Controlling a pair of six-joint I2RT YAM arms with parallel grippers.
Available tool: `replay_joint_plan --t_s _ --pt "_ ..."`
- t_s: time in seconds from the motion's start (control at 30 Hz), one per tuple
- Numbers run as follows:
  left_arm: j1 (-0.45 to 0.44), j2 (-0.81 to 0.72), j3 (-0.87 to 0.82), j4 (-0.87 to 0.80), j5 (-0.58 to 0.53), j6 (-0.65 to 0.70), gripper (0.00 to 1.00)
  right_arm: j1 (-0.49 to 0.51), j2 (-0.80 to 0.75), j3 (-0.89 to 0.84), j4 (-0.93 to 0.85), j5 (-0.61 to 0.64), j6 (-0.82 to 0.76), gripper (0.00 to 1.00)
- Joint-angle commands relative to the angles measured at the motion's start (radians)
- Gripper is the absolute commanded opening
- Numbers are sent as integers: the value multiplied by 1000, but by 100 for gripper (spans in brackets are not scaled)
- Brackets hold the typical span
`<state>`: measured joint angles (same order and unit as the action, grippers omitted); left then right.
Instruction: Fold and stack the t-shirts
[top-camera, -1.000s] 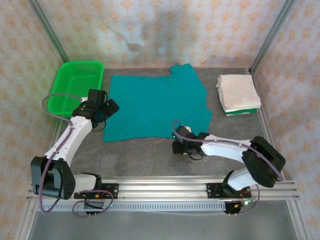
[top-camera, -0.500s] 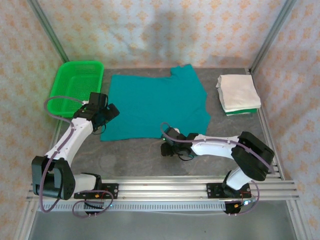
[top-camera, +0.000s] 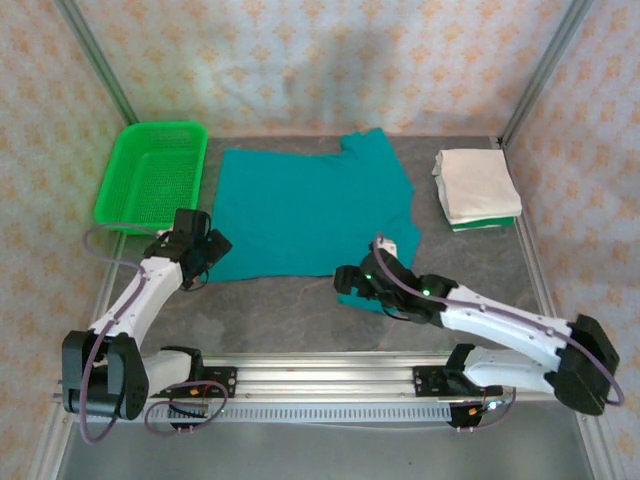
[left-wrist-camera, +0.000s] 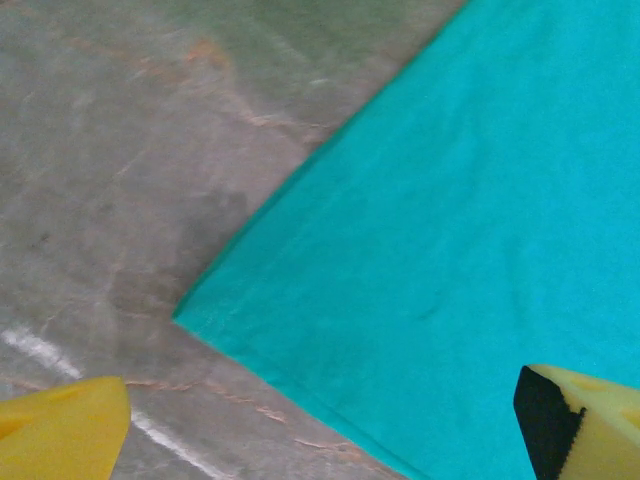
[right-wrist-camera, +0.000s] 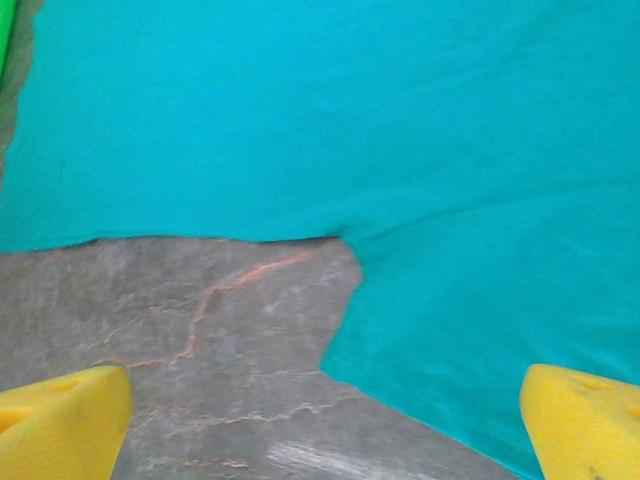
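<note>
A teal t-shirt (top-camera: 310, 205) lies spread flat in the middle of the grey table (top-camera: 270, 320). My left gripper (top-camera: 205, 255) hovers open at the shirt's near-left corner. In the left wrist view that corner of the t-shirt (left-wrist-camera: 440, 230) lies ahead of the left gripper (left-wrist-camera: 320, 440), nothing between its yellow fingertips (left-wrist-camera: 60, 430). My right gripper (top-camera: 352, 280) stands open over the shirt's near-right sleeve. In the right wrist view the t-shirt's sleeve (right-wrist-camera: 480, 330) reaches between the right gripper's (right-wrist-camera: 325, 430) spread fingertips (right-wrist-camera: 585, 420). Folded white t-shirts (top-camera: 477, 185) are stacked on a green one at the far right.
A green plastic mesh basket (top-camera: 150, 170) stands at the far left beside the shirt. Metal frame posts rise at the back corners, and an aluminium rail (top-camera: 320, 378) runs along the near edge by the arm bases.
The right arm swung round to the right and its gripper opened wide over the sleeve, which now reaches nearer. The left gripper slid nearer, to the shirt's near-left corner.
</note>
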<state>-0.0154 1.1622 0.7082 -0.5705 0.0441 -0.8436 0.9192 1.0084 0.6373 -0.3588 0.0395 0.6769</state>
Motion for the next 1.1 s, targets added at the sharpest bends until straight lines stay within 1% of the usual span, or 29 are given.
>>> replay_joint_plan --t_s 0.0,0.07,0.13,0.2,0.3,0.37,0.43,0.53,0.73,0.97,1.07 --pt "35 -17 -66 32 -35 -117 100 -43 -89 -80 -1 10 47 100" --pt "58 2 -90 52 -36 -163 93 -64 -118 -102 21 -11 60 95" --pt "70 30 -98 65 -36 -195 87 -70 -108 -99 20 -23 57 94" --pt "73 59 -103 85 -37 -222 75 -69 -85 -86 12 -31 51 93" --pt "81 94 -108 125 -43 -234 61 -70 -39 -72 12 -49 46 92" --pt "91 112 -103 138 -53 -233 53 -69 -24 -71 21 -58 48 92" --pt "102 128 -102 153 -56 -227 48 -69 -19 -73 26 -58 53 91" --pt "115 155 -102 168 -39 -228 44 -71 -21 -72 22 -55 56 90" --pt "124 205 -95 201 2 -227 42 -69 -13 -67 17 -58 54 90" --pt "126 249 -85 202 51 -240 41 -69 7 -67 24 -62 56 90" --pt "127 260 -88 207 59 -241 35 -69 12 -68 30 -66 58 90"
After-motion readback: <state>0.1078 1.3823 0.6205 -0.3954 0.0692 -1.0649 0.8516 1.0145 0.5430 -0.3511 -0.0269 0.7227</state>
